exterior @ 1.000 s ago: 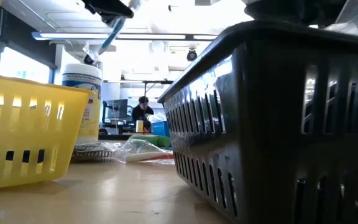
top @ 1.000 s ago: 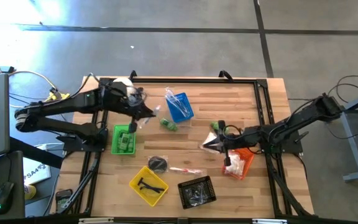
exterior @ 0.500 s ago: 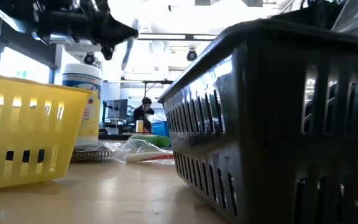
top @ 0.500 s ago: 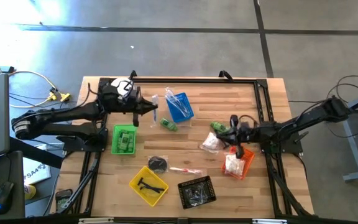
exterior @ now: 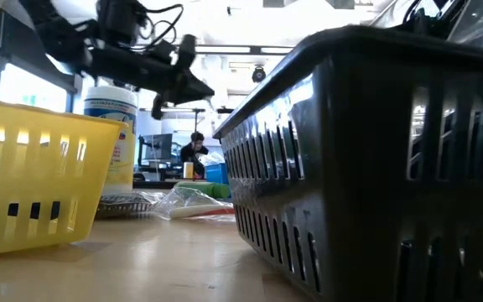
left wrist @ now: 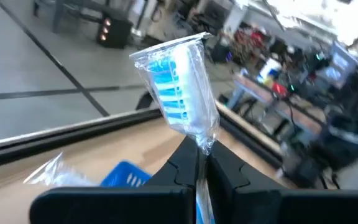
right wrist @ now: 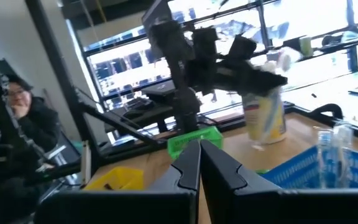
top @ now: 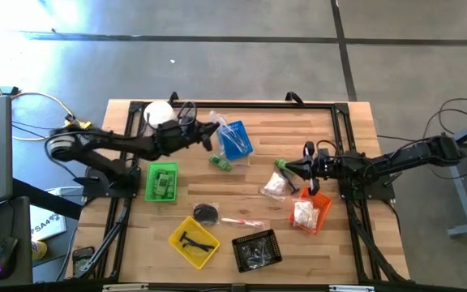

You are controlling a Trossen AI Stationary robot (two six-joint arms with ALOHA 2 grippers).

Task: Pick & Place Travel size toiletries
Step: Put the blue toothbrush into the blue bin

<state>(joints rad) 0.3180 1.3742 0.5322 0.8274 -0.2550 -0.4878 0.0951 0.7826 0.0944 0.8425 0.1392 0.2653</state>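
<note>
My left gripper hangs above the table just left of the blue tray, shut on a blue toothbrush in a clear wrapper. It also shows in the low view. My right gripper is shut and empty, beside a small green bottle. A second green bottle and a white sachet lie on the wood. Another toothbrush and a dark bit lie near the yellow tray. My left gripper pinches the toothbrush's clear wrapper between its two fingers, just below the brush head. The fingers come about level from the table's left. The wrapped head sticks out beyond the fingertips, lifted clear of the table.
A green tray sits below the left arm and a big white tub at the far left. The orange tray holds white sachets. The black tray fills the low view's right. A person sits beyond the table.
My left gripper has carried the wrapped toothbrush from beside the green tray toward the far edge and right, up to the blue tray. My right gripper left the white sachet, swung back to the right, then moved toward the far edge beside the green bottle. The sachet stayed.
</note>
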